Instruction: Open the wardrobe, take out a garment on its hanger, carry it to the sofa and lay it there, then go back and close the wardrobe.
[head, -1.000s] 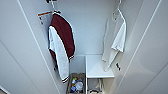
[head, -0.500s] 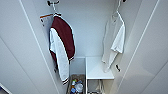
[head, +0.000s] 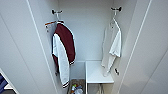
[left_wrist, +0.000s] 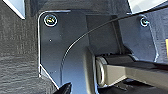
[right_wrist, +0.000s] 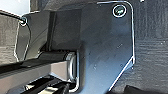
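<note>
Wardrobe walls of plain white (head: 85, 32) stood open before the head camera, both tall white doors (head: 20, 50) swung wide to either side. Within, on the left, a maroon jacket with white sleeves and striped cuffs (head: 65, 42) hung from an orange-brown hanger (head: 51, 23) on a black hook (head: 55, 11). A white shelf block (head: 96, 72) sat low on the right of the interior. Above it the plain white short-sleeved garment (head: 113, 47) hung against the right wall, draped on a slim whitish hanger (head: 113, 22) caught on another black hook (head: 116, 9). Small colourful items (head: 76, 88), too blurred to identify, lay at the wardrobe's bottom left of the shelf block. Whether the fingers of either gripper were spread or pressed together could not be told from the wrist cameras.
</note>
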